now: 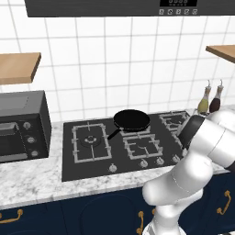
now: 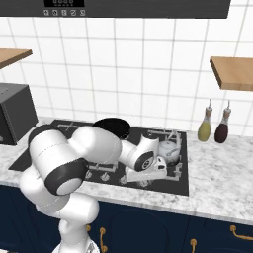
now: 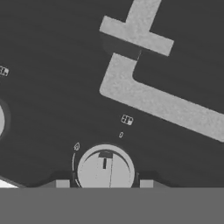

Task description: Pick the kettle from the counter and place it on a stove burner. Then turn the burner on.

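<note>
Now, view by view.
Left base view, stove: the black glass gas cooktop [image 1: 120, 146] with grey wire grates sits in the white-grey marbled stone counter [image 1: 32, 181], small round knobs along its front edge.
Left base view, pan: a flat black frying pan [image 1: 131, 120] rests on the rear middle grate, handle angled toward the front left; I can see nothing in it.
Left base view, surroundings: a black toaster oven [image 1: 23, 126] stands left of the stove, and two slim bottles [image 1: 209, 99] stand at the back right.
Left base view, arm: the white arm bends over the stove's right front, hiding the gripper.
Right base view, kettle: the small rounded silver-grey metal kettle [image 2: 168, 147] sits on the right front burner grate, just behind the wrist.
Right base view, gripper: the white hand [image 2: 148, 170] reaches low over the stove's front edge by the knob row; I cannot see the fingers from here.
Hand view, gripper: the two dark finger tips [image 3: 104, 184] stand apart, one on each side of a round grey stove knob [image 3: 106, 169] with a dark pointer mark, right against its flanks, apparently clamped on it.
Hand view, grate: pale grey grate bars [image 3: 144, 83] cross the black glass beyond the knob.
</note>
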### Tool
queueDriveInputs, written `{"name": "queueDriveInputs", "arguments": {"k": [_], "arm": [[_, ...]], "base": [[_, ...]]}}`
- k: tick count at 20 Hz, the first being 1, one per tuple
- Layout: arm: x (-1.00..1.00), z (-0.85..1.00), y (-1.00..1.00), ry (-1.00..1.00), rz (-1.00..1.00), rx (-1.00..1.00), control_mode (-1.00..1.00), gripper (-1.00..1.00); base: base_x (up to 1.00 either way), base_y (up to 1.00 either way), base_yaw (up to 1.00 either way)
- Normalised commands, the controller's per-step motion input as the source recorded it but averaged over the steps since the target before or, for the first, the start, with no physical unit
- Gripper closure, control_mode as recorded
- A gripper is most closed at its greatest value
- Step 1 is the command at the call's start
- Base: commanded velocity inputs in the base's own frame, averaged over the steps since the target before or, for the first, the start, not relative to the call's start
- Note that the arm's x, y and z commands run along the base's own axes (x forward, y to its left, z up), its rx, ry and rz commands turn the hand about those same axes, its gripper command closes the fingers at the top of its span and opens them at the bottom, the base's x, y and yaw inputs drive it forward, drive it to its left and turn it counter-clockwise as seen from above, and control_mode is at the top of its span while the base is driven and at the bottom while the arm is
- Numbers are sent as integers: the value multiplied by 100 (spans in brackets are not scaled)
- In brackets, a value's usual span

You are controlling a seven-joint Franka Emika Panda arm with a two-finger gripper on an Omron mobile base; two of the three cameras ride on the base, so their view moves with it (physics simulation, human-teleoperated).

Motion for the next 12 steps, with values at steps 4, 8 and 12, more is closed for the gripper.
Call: {"name": "queueDriveInputs", "arguments": {"k": [4, 8, 12], "arm": [[-15, -12, 0, 0, 36, 0, -100, 100], [-20, -4, 0, -1, 33, 0, -100, 100], [-14, -4, 0, 0, 31, 0, -100, 100]], "base": [[0, 0, 0], [0, 0, 0], [0, 0, 0]]}}
